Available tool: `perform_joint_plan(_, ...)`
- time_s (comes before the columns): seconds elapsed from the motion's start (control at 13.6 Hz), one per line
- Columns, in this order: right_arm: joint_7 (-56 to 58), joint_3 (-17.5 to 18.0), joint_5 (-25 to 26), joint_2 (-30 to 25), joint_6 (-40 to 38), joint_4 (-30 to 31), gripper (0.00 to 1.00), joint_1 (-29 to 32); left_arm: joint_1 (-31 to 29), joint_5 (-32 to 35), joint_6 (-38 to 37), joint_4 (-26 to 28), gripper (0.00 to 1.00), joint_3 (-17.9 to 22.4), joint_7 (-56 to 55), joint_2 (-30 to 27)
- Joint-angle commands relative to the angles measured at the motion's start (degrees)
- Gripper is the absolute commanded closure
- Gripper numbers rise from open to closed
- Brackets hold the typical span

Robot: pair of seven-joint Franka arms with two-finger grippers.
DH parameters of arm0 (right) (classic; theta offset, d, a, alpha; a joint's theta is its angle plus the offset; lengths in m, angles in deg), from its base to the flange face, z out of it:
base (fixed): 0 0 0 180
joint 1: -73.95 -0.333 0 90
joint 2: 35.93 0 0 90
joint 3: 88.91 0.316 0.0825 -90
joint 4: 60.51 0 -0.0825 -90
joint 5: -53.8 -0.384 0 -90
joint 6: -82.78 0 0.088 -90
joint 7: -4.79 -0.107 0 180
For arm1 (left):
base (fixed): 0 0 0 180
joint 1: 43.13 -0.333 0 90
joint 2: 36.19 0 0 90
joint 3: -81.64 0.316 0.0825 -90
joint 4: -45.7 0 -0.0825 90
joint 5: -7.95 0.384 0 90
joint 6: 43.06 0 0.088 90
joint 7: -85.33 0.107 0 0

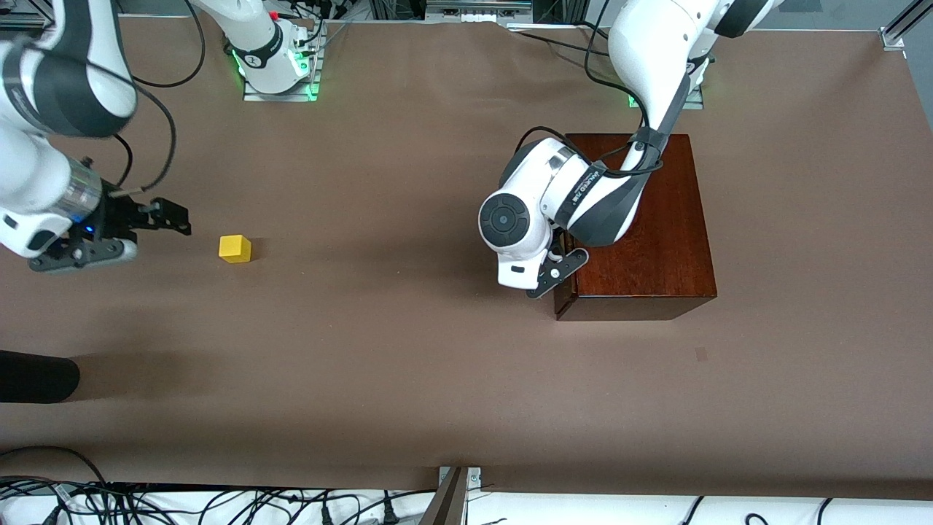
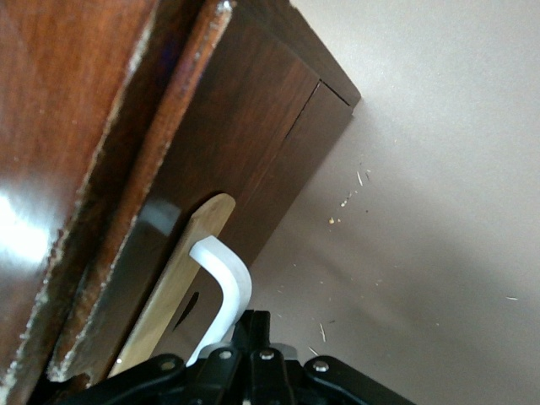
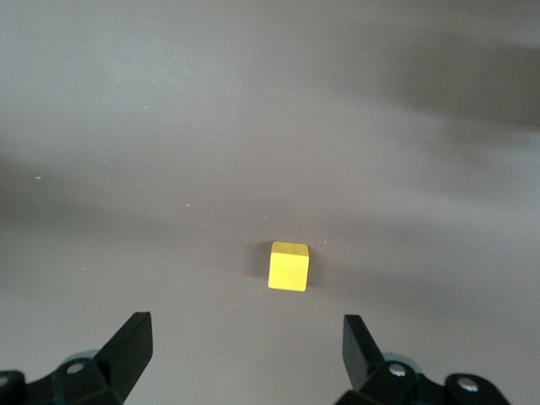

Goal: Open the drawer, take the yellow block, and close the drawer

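The yellow block (image 1: 235, 249) (image 3: 288, 266) sits alone on the brown table toward the right arm's end. My right gripper (image 1: 166, 221) (image 3: 245, 339) hovers high above the table, open, with nothing between its fingers. The dark mahogany box (image 1: 641, 219) stands toward the left arm's end. Its drawer (image 2: 253, 143) looks pushed in, the front about flush with the box. My left gripper (image 1: 557, 257) (image 2: 260, 325) is at the drawer front, shut, its fingertips pressed together right beside the white handle (image 2: 224, 274) and gripping nothing.
A black rounded object (image 1: 36, 375) juts in at the table edge toward the right arm's end, nearer the front camera. Cables (image 1: 146, 503) lie along the near edge. Bare brown table (image 1: 393, 306) stretches between the block and the box.
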Motion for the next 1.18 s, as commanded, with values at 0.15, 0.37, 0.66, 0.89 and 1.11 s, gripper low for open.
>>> perform_joint_plan(0.15, -1.88, 2.69, 1.99, -6.51, -6.02, 0.44, 0.0, 4.35, -1.62, 7.55, -2.06, 4.2, 1.0, 2.13, 4.22, -4.04)
perform_joint_plan(0.37, -2.32, 4.78, 2.68, -8.1, -7.44, 0.36, 0.0, 7.24, -1.35, 6.23, -2.15, 2.97, 1.0, 1.44, 2.9, -4.31)
perform_joint_plan(0.66, -8.8, 7.26, 4.89, -8.72, -9.01, -1.4, 0.0, 9.1, -0.48, -0.01, -2.06, 2.97, 0.6, 0.99, -0.27, -8.69)
perform_joint_plan(0.89, -10.23, 7.87, 4.98, -8.72, -10.69, -3.42, 0.0, 9.45, -0.3, 0.25, -2.06, 2.97, 0.0, -0.15, 2.79, -13.87)
perform_joint_plan(1.11, -10.76, 7.79, 5.15, -8.2, -10.6, -3.69, 0.0, 9.63, -1.52, 0.25, -3.28, 3.93, 0.0, 0.2, 13.85, -18.53)
